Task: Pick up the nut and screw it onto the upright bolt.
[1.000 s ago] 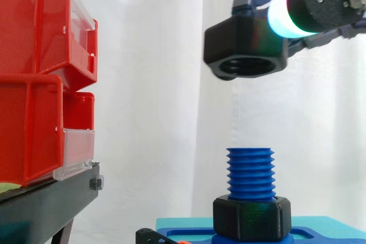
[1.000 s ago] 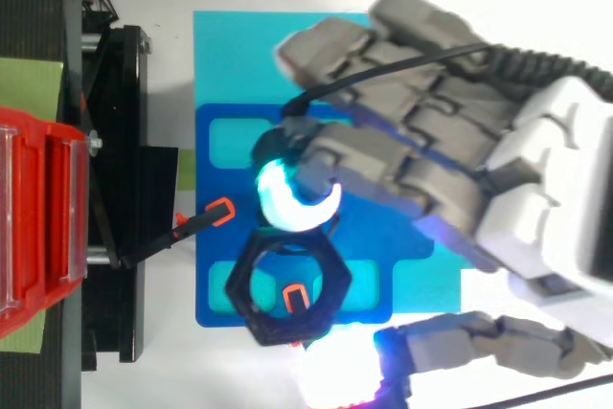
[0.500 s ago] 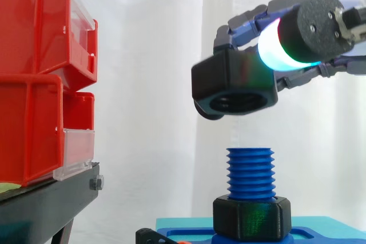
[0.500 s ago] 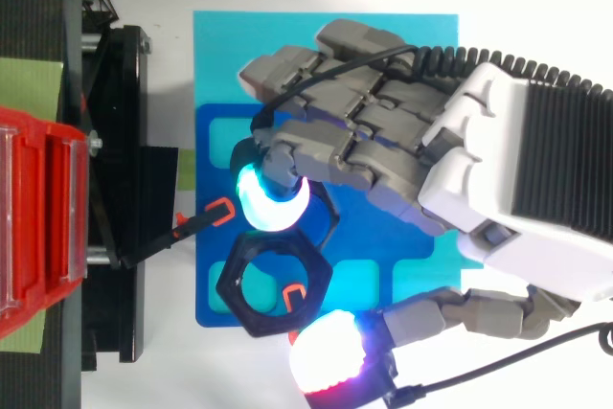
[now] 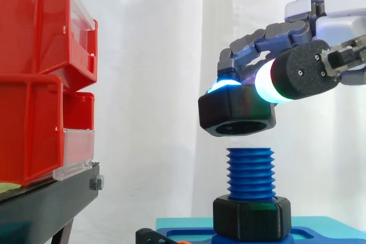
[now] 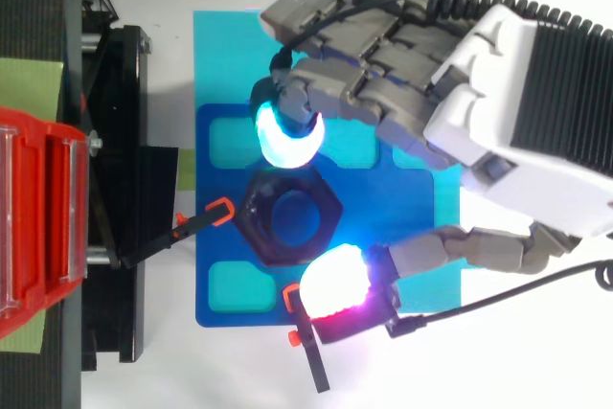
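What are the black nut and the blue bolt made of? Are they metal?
Probably plastic, not metal. The nut looks matte black, with a dull, slightly grainy face and no metallic shine. The bolt is solid bright blue, with thick rounded threads and only a soft sheen; it may be printed.

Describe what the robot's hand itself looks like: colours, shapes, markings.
The hand has a white housing with a black ribbed panel and grey, blocky, segmented fingers. Its fingertips are thick rounded pads, one glowing cyan-white, another pink-red. From the side, a pad sits on a rough black cylinder with small screws.
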Robot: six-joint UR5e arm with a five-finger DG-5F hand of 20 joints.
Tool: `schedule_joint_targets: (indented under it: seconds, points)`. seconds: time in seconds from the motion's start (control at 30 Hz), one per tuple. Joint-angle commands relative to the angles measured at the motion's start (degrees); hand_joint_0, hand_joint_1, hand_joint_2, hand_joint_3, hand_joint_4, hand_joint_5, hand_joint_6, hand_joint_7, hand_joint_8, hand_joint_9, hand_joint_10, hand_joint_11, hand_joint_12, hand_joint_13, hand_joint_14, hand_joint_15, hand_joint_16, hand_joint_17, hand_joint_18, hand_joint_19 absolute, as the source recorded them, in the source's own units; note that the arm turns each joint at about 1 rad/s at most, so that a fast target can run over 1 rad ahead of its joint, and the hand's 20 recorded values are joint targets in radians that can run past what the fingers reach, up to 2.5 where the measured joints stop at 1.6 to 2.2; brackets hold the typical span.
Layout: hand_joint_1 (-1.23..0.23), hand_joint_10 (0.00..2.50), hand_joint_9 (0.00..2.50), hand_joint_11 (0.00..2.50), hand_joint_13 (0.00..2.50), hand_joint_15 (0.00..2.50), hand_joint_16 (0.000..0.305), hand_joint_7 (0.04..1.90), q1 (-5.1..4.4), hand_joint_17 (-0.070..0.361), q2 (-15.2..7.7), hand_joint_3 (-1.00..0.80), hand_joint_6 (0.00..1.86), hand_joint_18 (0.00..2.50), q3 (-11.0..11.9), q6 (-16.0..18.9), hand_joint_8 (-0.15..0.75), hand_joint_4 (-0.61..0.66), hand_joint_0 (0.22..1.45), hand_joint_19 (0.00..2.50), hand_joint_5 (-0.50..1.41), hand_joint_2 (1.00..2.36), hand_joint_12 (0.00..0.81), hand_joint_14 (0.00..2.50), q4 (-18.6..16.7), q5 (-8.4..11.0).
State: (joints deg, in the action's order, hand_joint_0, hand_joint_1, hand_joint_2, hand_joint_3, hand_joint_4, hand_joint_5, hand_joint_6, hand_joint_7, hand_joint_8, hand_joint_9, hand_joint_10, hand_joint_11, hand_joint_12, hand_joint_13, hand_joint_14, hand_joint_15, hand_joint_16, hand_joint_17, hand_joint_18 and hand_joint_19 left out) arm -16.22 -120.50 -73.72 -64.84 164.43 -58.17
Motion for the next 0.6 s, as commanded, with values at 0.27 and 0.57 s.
schedule_joint_targets:
  seconds: [0.27,0.57]
  points:
    - [-0.66,0.00,0.35,0.00,0.39,0.00,0.050,1.34,1.01,0.113,0.01,-0.50,0.52,0.38,-0.02,-0.64,0.329,0.32,0.56,0.00,-0.16,1.00,0.381,0.00,0.37,-1.51]
    - [-0.66,0.00,0.36,0.00,0.40,0.00,0.050,1.34,0.84,0.113,0.01,-0.50,0.52,0.39,-0.02,-2.75,0.331,0.31,0.56,0.00,-0.16,1.00,0.380,0.00,2.30,-2.91]
